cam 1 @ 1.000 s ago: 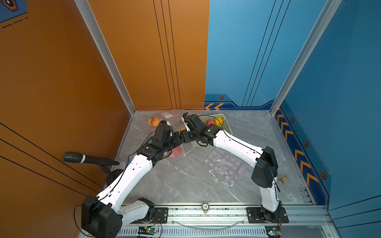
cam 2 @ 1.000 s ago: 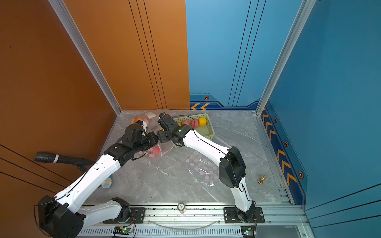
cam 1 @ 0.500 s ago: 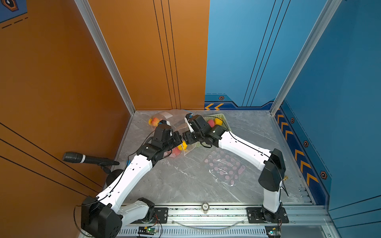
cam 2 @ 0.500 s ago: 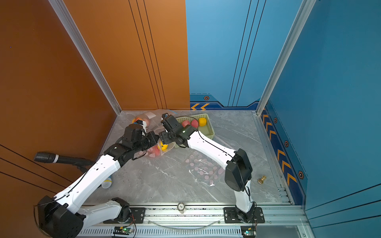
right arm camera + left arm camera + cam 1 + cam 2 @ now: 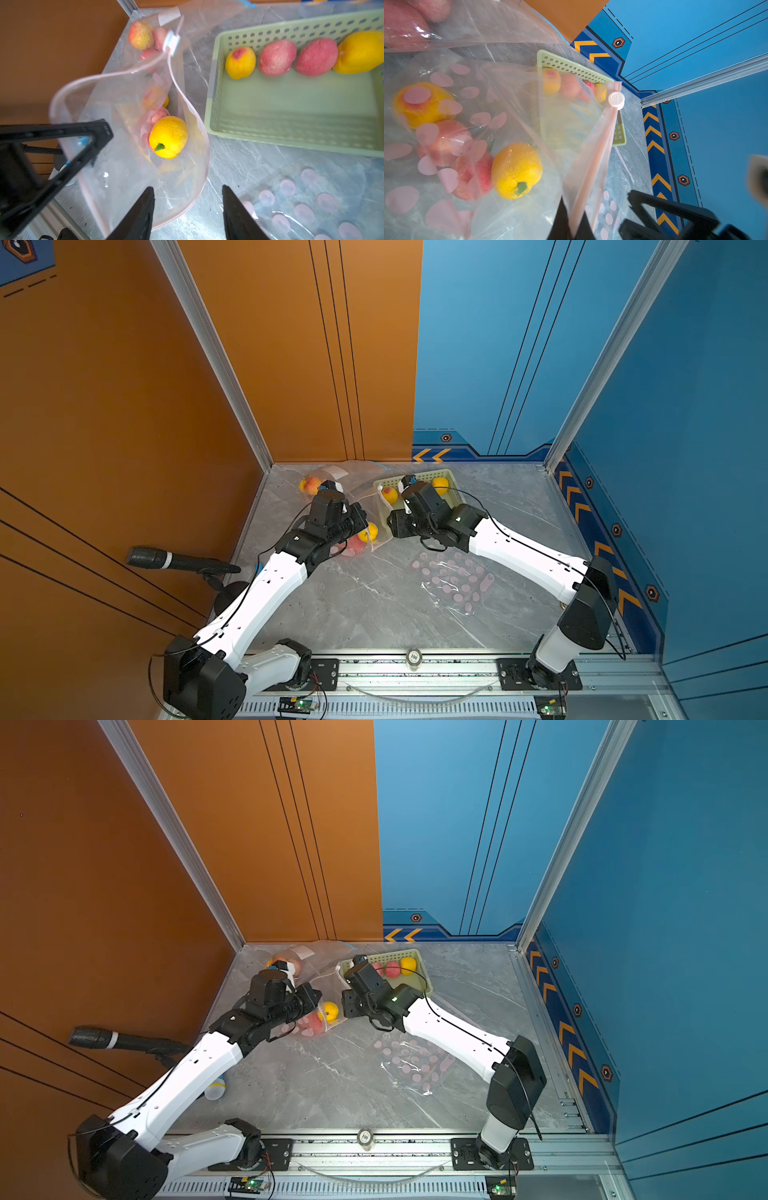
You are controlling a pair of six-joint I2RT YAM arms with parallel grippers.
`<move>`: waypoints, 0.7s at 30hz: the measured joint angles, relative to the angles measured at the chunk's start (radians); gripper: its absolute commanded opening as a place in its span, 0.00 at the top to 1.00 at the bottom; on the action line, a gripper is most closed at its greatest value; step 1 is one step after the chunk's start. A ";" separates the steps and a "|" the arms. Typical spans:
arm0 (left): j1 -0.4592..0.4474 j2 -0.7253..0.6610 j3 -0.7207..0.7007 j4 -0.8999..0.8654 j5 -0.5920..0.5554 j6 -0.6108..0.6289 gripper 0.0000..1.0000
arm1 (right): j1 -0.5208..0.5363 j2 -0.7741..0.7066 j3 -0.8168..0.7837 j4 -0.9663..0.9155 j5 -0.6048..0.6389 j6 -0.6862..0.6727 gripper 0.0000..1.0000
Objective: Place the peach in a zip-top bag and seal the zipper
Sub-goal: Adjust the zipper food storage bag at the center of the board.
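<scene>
Basket (image 5: 291,128) holds four peaches (image 5: 278,58): two yellow, two pink.

The bag (image 5: 116,170) gapes wide at the mouth just under the right claw (image 5: 187,187), with room to pass in — but the left claw (image 5: 99,133) bars one rim, the basket (image 5: 214,104) stands just beside the other, peaches (image 5: 168,137) crowd the bottom — and the near bench (image 5: 374,614) lies free beside the flat spotted bag (image 5: 453,585).
</scene>
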 measured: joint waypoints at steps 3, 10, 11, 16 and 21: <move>0.000 0.000 0.000 0.000 0.000 0.000 1.00 | -0.001 0.040 -0.014 0.022 -0.022 0.042 0.48; 0.000 -0.008 0.000 0.001 0.000 -0.001 1.00 | -0.013 0.082 -0.016 0.091 -0.065 0.107 0.60; 0.000 -0.008 0.000 0.001 0.000 -0.002 1.00 | -0.015 0.086 -0.016 0.100 -0.074 0.112 0.64; 0.000 -0.008 0.000 0.001 0.001 -0.004 1.00 | -0.025 0.116 0.003 0.115 -0.100 0.111 0.91; 0.000 -0.024 0.005 -0.003 0.003 -0.007 1.00 | -0.026 0.141 0.146 0.029 -0.110 0.024 0.95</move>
